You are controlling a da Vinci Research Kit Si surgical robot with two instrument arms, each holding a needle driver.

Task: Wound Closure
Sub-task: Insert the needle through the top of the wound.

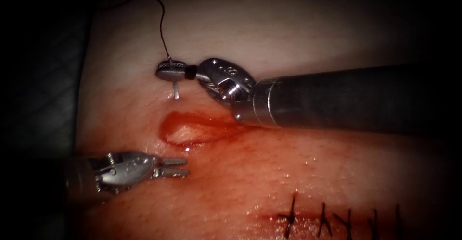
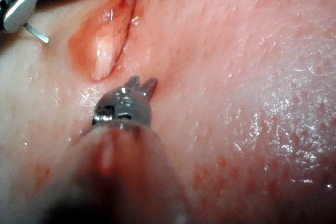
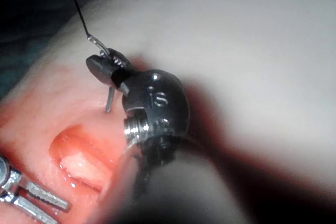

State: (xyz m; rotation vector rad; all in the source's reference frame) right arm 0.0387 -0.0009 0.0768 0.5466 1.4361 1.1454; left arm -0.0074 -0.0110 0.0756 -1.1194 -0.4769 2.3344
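Observation:
My right tool [image 1: 171, 70] is shut on the curved needle [image 1: 176, 91] near its thread end. The needle's short free part points down at the tissue [image 1: 288, 28] just above the left end of the open cut [image 1: 190, 129]; I cannot tell whether the tip touches. Black thread [image 1: 163, 23] runs up from the needle's tail. My left tool [image 1: 175, 168] lies low at the lower left of the cut, jaws slightly open, holding nothing. The right wrist view shows the right tool [image 3: 107, 66] shut on the needle [image 3: 109, 100]. The left tool [image 2: 142, 84] sits beside the cut [image 2: 102, 51].
Red fluid pools in and around the open cut. Several dark stitches [image 1: 327, 218] close a separate cut further right. The right tool's thick shaft [image 1: 337, 98] crosses above the wound from the right. Dark cloth [image 1: 43, 76] borders the tissue on the left.

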